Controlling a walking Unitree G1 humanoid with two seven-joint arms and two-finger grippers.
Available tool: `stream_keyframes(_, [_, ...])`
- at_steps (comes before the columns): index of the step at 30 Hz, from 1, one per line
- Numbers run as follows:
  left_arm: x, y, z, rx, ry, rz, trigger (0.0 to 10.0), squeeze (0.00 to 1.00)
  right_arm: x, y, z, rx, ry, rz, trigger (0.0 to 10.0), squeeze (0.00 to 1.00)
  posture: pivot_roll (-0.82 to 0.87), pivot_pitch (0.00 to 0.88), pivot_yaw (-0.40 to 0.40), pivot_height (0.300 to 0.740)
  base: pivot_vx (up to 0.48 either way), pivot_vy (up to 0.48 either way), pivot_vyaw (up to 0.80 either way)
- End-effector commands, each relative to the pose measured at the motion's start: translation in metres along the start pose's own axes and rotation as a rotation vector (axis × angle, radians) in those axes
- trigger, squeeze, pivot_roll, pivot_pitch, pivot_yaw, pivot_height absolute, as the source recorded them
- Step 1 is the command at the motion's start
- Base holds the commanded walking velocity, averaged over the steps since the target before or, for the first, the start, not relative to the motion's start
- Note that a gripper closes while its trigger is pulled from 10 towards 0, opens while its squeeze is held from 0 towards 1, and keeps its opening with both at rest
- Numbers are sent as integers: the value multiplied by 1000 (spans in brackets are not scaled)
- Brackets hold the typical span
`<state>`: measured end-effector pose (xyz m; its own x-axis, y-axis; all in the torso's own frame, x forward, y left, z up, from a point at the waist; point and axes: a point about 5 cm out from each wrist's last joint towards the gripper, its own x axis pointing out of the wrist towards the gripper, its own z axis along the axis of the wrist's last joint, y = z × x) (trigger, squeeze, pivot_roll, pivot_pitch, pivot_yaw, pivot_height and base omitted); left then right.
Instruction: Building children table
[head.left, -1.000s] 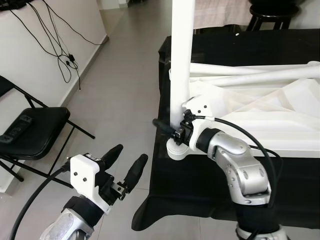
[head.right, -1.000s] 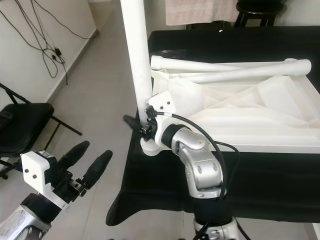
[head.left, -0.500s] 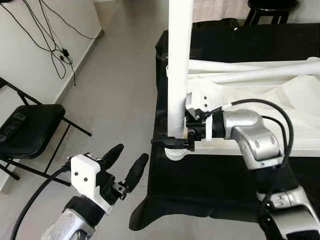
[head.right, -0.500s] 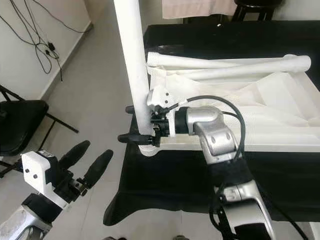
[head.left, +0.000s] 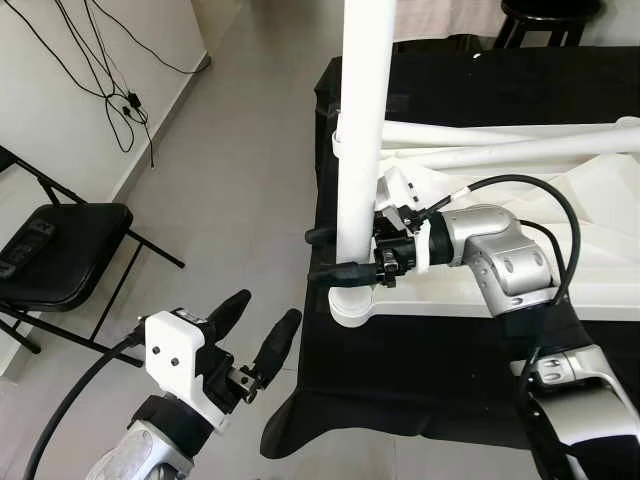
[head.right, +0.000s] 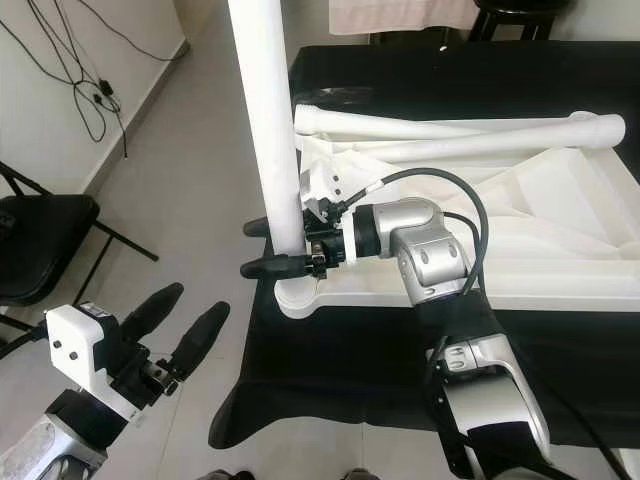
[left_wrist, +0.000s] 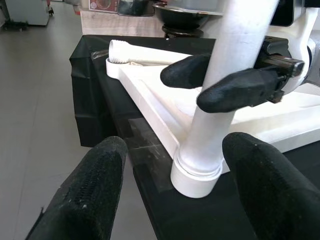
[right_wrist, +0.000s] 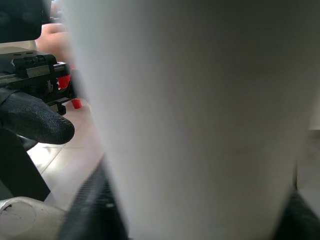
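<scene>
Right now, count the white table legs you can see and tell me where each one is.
3. One upright leg stands in the upturned tabletop's near-left corner socket, with the right gripper closed around it. Two loose legs lie along the far edge. More may be hidden.

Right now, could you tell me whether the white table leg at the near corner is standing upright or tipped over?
Upright. The table leg rises vertically from its corner socket on the overturned tabletop, with the right gripper clasped around it.

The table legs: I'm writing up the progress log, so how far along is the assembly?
One white leg stands upright in the corner socket of the upturned tabletop. The right gripper is clamped around it. Two more legs lie loose on the tabletop, unfitted. The left gripper hovers open over the floor nearby.
</scene>
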<state>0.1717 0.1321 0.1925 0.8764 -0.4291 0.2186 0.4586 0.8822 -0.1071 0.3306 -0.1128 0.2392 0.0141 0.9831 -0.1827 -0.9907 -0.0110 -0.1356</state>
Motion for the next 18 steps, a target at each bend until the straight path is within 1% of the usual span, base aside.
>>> stream_keyframes(1, [-2, -1, -2, 0, 11, 5, 10000, 0, 8, 6, -6, 2, 13, 54, 0, 0, 20, 187, 34, 740, 0, 0, 0])
stream_keyframes(3, [-2, -1, -2, -1, 11, 5, 10000, 0, 4, 10, -13, 10, 19, 7, 0, 0, 17, 184, 34, 740, 0, 0, 0])
stream_keyframes(4, [-2, -1, -2, -1, 11, 5, 10000, 0, 4, 10, -13, 10, 19, 7, 0, 0, 17, 184, 34, 740, 0, 0, 0])
stream_keyframes(5, [-3, 0, -2, -1, 11, 4, 10000, 0, 1, 12, -18, 10, 31, -54, 0, 0, 8, 178, 30, 740, 0, 0, 0])
stream_keyframes(6, [-3, 0, -2, -2, 12, 4, 10000, 0, -1, 12, -20, 10, 34, -82, 0, 0, 8, 178, 30, 740, 0, 0, 0])
stream_keyframes(7, [-3, 0, -2, -2, 12, 4, 10000, 0, -1, 12, -20, 10, 34, -82, 0, 0, 8, 178, 30, 740, 0, 0, 0])
stream_keyframes(9, [-3, 0, -3, -3, 12, 3, 10000, 0, -2, 16, -25, 30, 31, -209, 0, 0, -6, 174, 28, 740, 0, 0, 0])
stream_keyframes(10, [-3, 0, -3, -4, 12, 3, 10000, 0, 3, 21, -28, 52, 20, -299, 0, 0, -13, 173, 27, 740, 0, 0, 0])
stream_keyframes(11, [-3, 1, -3, -5, 12, 3, 10000, 0, 6, 24, -30, 68, 13, -362, 0, 0, -13, 173, 27, 740, 0, 0, 0])
stream_keyframes(12, [-3, 1, -3, -5, 12, 3, 10000, 0, 6, 24, -30, 68, 13, -362, 0, 0, -13, 173, 27, 740, 0, 0, 0])
stream_keyframes(13, [-3, 1, -3, -4, 12, 3, 10000, 0, 15, 25, -34, 121, 7, -509, 0, 0, -20, 168, 26, 740, 0, 0, 0])
stream_keyframes(14, [-3, 2, -4, -5, 12, 2, 10000, 0, 23, 33, -42, 177, 29, -710, 0, 0, -29, 170, 29, 740, 0, 0, 0])
stream_keyframes(16, [-3, 2, -4, -5, 12, 2, 10000, 0, 23, 33, -42, 177, 29, -710, 0, 0, -29, 170, 29, 740, 0, 0, 0])
stream_keyframes(17, [-3, 2, -4, -5, 12, 2, 10000, 0, 26, 40, -47, 215, 48, -852, 0, 0, -29, 168, 33, 740, 0, 0, 0])
stream_keyframes(18, [-2, 3, -4, -4, 13, 1, 10000, 0, 30, 46, -49, 219, 54, -915, 0, 0, -31, 163, 34, 740, 0, 0, 0])
